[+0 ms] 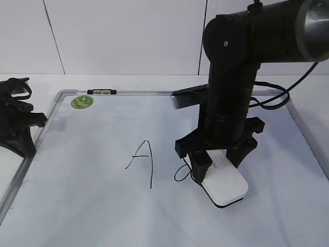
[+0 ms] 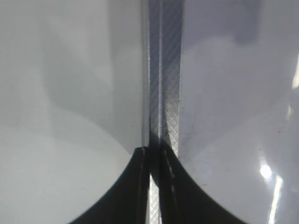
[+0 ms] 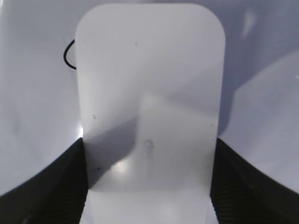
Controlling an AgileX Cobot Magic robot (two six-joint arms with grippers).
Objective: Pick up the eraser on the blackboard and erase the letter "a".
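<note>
Exterior view: the right gripper is seen lowered onto the blackboard, its jaws set against the two long sides of the eraser, which lies flat on the board at about 4 o'clock from the capital "A". The letter "a" is largely hidden behind the near finger — only a loop shows, just beside the eraser's far left corner. A green sticker and a small clip are found along the top frame at 11 o'clock. The left gripper is parked at 9 o'clock, over the board's left edge.

Left wrist view: the left gripper is shown with jaws nearly together, only a thin slit between them, nothing held; the frame runs straight ahead at 12 o'clock.

Right wrist view: the eraser is framed between the fingers, which are closed to its width and touching both sides. A curl of the "a" peeks out at 10 o'clock. The block is judged light, stiff and smooth-sided — liable to slip unless squeezed firmly at mid-length, with flat downward pressure kept for the felt to wipe.
</note>
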